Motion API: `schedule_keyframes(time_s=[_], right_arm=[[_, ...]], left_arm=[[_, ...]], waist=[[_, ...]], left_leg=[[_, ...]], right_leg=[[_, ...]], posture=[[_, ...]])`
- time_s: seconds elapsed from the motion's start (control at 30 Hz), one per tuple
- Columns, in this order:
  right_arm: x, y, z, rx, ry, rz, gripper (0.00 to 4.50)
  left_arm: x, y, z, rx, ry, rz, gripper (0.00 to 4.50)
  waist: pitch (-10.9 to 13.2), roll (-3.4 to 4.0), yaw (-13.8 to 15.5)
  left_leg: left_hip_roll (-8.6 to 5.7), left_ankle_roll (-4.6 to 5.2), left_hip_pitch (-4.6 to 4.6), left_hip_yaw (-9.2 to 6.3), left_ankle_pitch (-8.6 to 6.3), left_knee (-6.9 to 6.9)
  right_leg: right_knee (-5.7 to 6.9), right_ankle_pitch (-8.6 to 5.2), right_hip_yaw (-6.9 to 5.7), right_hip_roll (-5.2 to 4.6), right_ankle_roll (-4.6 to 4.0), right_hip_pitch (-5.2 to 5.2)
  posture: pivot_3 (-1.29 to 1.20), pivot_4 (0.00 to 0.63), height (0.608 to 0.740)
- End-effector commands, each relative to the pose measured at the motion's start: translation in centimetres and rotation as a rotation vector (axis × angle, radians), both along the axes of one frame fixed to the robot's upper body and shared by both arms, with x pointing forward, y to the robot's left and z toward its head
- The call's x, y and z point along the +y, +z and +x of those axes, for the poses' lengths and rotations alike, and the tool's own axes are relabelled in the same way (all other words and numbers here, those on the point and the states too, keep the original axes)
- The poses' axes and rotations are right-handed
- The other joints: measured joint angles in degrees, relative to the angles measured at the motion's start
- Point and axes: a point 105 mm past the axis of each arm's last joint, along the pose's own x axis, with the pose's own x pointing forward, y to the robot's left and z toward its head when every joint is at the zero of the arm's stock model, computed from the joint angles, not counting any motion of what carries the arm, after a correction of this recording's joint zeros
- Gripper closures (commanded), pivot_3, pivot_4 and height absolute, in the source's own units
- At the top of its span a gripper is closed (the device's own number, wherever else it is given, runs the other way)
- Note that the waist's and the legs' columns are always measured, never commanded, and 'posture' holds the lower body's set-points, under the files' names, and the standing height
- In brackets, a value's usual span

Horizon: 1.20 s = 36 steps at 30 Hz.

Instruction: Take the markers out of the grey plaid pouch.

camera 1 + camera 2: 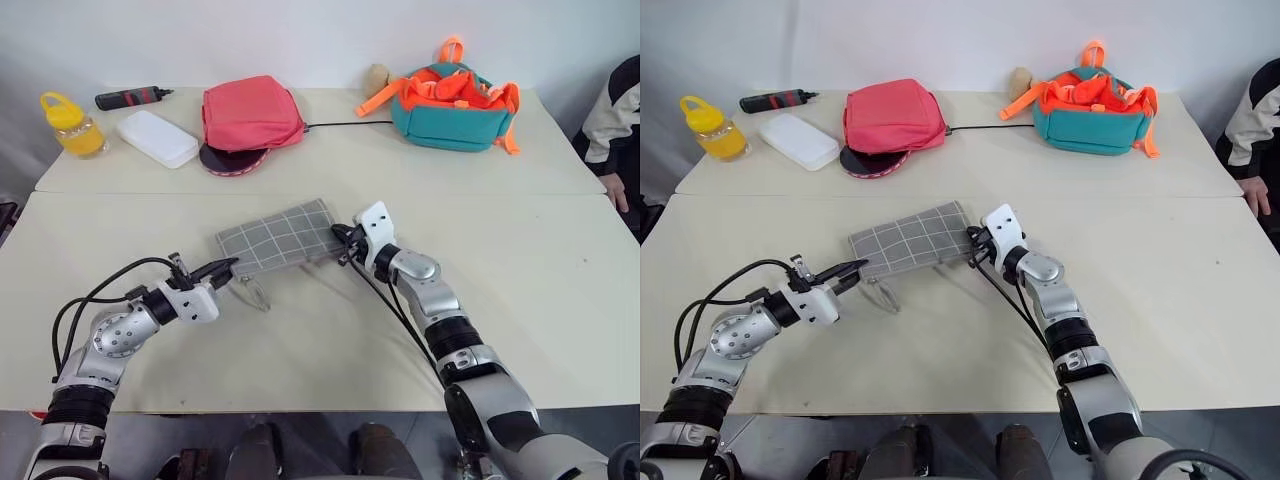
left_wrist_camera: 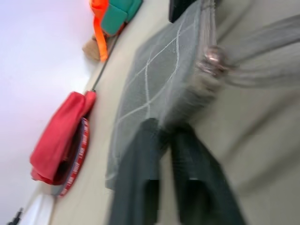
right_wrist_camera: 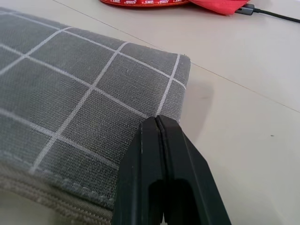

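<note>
Our left wrist view shows a loop pull at the flat grey plaid fabric pouch point(image 1: 277, 236), mid-table, long axis running left-near to right-far. Our left gripper point(image 1: 222, 268) pinches its left end; our right gripper point(image 3: 156, 123) is shut beside its right edge.

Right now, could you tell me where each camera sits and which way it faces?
Left eye: on the head, looking down at the table, pouch and both arms.
Right eye: beside it, same scene.
Left wrist: along the left gripper, shut at the pouch's zipper end.
Right wrist: along the right gripper, shut beside the pouch's other end.
All four share the pouch.
</note>
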Motion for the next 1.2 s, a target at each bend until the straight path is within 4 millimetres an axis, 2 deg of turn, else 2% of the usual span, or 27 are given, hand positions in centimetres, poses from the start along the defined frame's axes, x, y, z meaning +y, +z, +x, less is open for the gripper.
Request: schedule_keyframes(time_s=[0.03, 0.13, 0.23, 0.4, 0.53, 0.63, 0.7, 0.77, 0.93, 1.03, 1.2], right_arm=[[0.0, -0.7, -0.5, 0.023, 0.016, -0.004, 4.5], [0.1, -0.6, -0.7, 0.019, 0.032, -0.001, 4.5], [0.4, 0.5, -1.5, 0.032, 0.106, 0.062, 4.5], [0.0, 4.0, -3.3, -0.001, 0.187, 0.151, 2.92], [1.0, 5.3, -7.8, 0.104, 0.391, 0.163, 1.52], [1.8, 5.6, -10.9, 0.21, 0.496, 0.185, 1.52], [2.5, 4.6, -12.8, 0.264, 0.549, 0.121, 1.52], [3.1, 3.4, -13.6, 0.296, 0.55, 0.082, 1.52], [3.9, 0.7, -12.0, 0.33, 0.42, 0.053, 1.52], [4.5, 0.9, -10.7, 0.327, 0.361, 0.107, 1.52], [4.6, 1.2, -9.6, 0.301, 0.316, 0.105, 1.52]], left_arm=[[-0.3, -2.9, -0.9, 0.103, -0.02, 0.038, 4.47], [-0.4, -3.0, -1.1, 0.104, -0.024, 0.032, 4.47], [-0.7, -3.1, -1.1, 0.103, -0.024, 0.03, 4.47], [-1.7, -2.9, -0.8, 0.082, -0.013, 0.02, 4.5], [-3.0, -2.7, -0.3, 0.069, 0.014, -0.003, 4.5], [-4.2, -2.5, 0.1, 0.062, 0.033, 0.003, 4.5], [-5.2, -2.2, 0.7, 0.054, 0.058, -0.005, 4.5], [-6.3, -1.8, 1.0, 0.039, 0.064, -0.005, 4.5], [-8.3, -1.4, 1.4, 0.025, 0.062, -0.003, 4.5], [-8.8, -1.3, 1.3, 0.02, 0.057, 0.01, 4.5], [-8.8, -1.2, 1.4, 0.024, 0.069, 0.005, 4.5]], waist=[[0.0, 0.0, 0.0], [0.0, 0.0, -0.02], [0.0, 0.0, -0.01], [0.0, 0.01, 0.58], [0.0, 0.01, 1.6], [0.0, 0.01, 2.6], [-0.01, 0.01, 2.9], [-0.03, -0.02, 3.33], [-0.05, -0.05, 4.01], [-0.05, -0.06, 4.05], [-0.05, -0.06, 4.09]], left_leg=[[0.0, 0.0, 0.0, -0.01, 0.0, 0.0], [0.0, 0.0, 0.0, 0.0, 0.0, -0.01], [0.0, 0.0, 0.01, 0.0, 0.0, -0.03], [-0.02, 0.02, -0.02, 0.01, -0.01, -0.08], [-0.05, 0.08, -0.04, -0.01, -0.07, -0.13], [-0.06, 0.1, -0.07, 0.0, -0.13, -0.15], [-0.08, 0.11, -0.08, 0.01, -0.14, -0.15], [-0.15, 0.15, -0.08, -0.02, -0.17, -0.15], [-0.34, 0.14, -0.1, 0.09, -0.17, -0.1], [-0.33, 0.13, -0.1, 0.1, -0.16, -0.08], [-0.3, 0.09, -0.11, 0.11, -0.18, -0.09]], right_leg=[[0.0, 0.0, 0.0, 0.0, 0.0, 0.0], [-0.01, 0.0, 0.0, 0.0, 0.0, 0.0], [-0.02, 0.0, 0.0, 0.0, 0.0, 0.0], [-0.09, 0.0, 0.01, -0.03, 0.0, -0.02], [-0.19, 0.0, 0.02, -0.05, 0.0, -0.01], [-0.37, 0.0, 0.02, -0.04, 0.0, 0.04], [-0.42, 0.0, 0.02, -0.04, 0.0, 0.04], [-0.47, 0.0, 0.01, -0.07, 0.01, 0.08], [-0.55, 0.01, 0.04, -0.02, 0.02, 0.06], [-0.54, 0.01, 0.05, 0.0, 0.02, 0.04], [-0.53, 0.01, 0.05, 0.02, 0.02, 0.01]], posture=[[0.0, 0.15, 0.74], [0.0, 0.15, 0.74], [0.0, 0.15, 0.74], [0.0, 0.15, 0.74], [0.0, 0.15, 0.74], [0.0, 0.15, 0.74], [0.0, 0.15, 0.74], [0.0, 0.15, 0.74], [0.0, 0.15, 0.74], [0.0, 0.15, 0.74], [0.0, 0.15, 0.74]])
